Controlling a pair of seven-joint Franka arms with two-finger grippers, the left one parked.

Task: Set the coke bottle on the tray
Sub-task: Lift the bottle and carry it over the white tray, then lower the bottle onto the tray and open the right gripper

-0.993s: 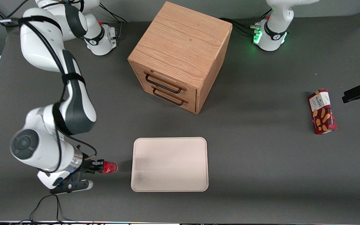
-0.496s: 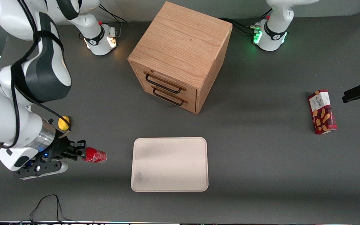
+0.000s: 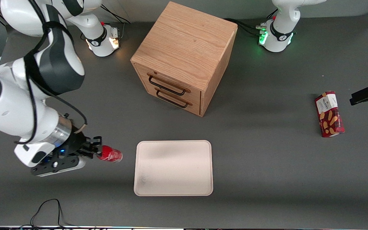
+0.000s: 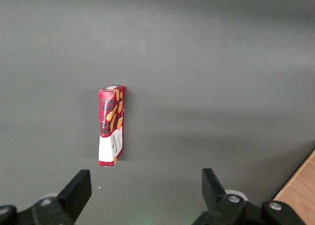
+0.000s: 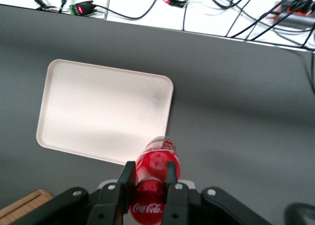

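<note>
The small red coke bottle (image 3: 110, 155) hangs above the table, upright, with my right gripper (image 3: 96, 151) shut on its cap end. In the right wrist view the coke bottle (image 5: 157, 166) sits between the two black fingers (image 5: 127, 178) of the gripper (image 5: 149, 178), with its base pointing at the tray. The pale cream tray (image 3: 173, 167) lies flat on the grey table, a short gap from the bottle and nothing on it. The tray (image 5: 103, 112) shows whole in the wrist view, with a faint grey smudge near one corner.
A wooden drawer cabinet (image 3: 184, 56) with two black handles stands farther from the front camera than the tray. A dark red biscuit box (image 3: 329, 113) lies toward the parked arm's end of the table; the biscuit box (image 4: 111, 124) also shows in the left wrist view. A black cable (image 3: 43, 210) loops near the table's front edge.
The gripper lifted the coke bottle it already held, and carried it a little toward the tray. It now hangs higher, close to the tray's edge.
</note>
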